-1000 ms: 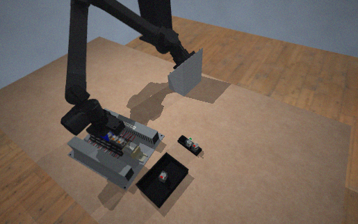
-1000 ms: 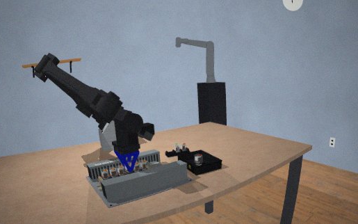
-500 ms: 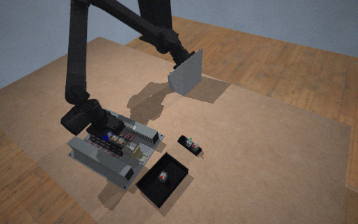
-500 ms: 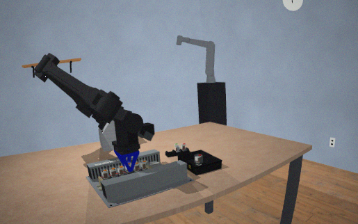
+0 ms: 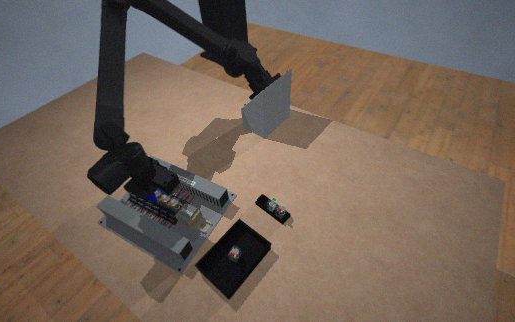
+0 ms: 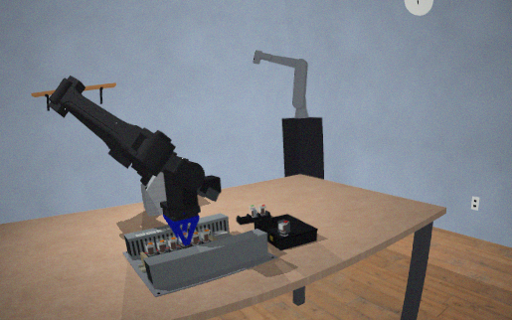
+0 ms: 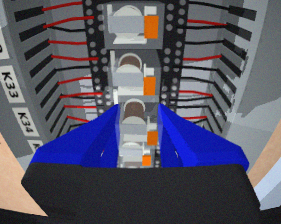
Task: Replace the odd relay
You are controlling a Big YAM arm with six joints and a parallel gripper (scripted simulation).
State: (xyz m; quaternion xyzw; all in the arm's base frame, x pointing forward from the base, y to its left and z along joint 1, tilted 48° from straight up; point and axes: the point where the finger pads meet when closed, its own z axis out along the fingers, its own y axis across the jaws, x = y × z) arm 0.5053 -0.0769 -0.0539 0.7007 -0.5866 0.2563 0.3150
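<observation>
My gripper (image 6: 186,241) (image 7: 139,111) is shut on a clear relay with an orange button (image 7: 152,138), down in the socket row. This button is on the same side as those of the neighbouring relays (image 7: 129,75) (image 6: 162,245). Its blades and seating depth are hidden; it looks upright. All buttons seen in the row are orange. A relay with a red button (image 5: 234,254) (image 6: 283,228) is in the black tray (image 5: 255,259) (image 6: 299,241). In the small black holder (image 5: 261,201) (image 6: 244,219) stand a green-button relay (image 5: 272,204) (image 6: 253,211) and a red-button relay (image 5: 281,210) (image 6: 262,210).
Grey wire ducts (image 5: 143,232) (image 6: 205,263) run along both sides of the row, with red and black wires between. A beige block (image 5: 198,220) stands at the row's end. A grey angled panel (image 5: 268,110) stands farther back. The tray and holder are beside the base plate.
</observation>
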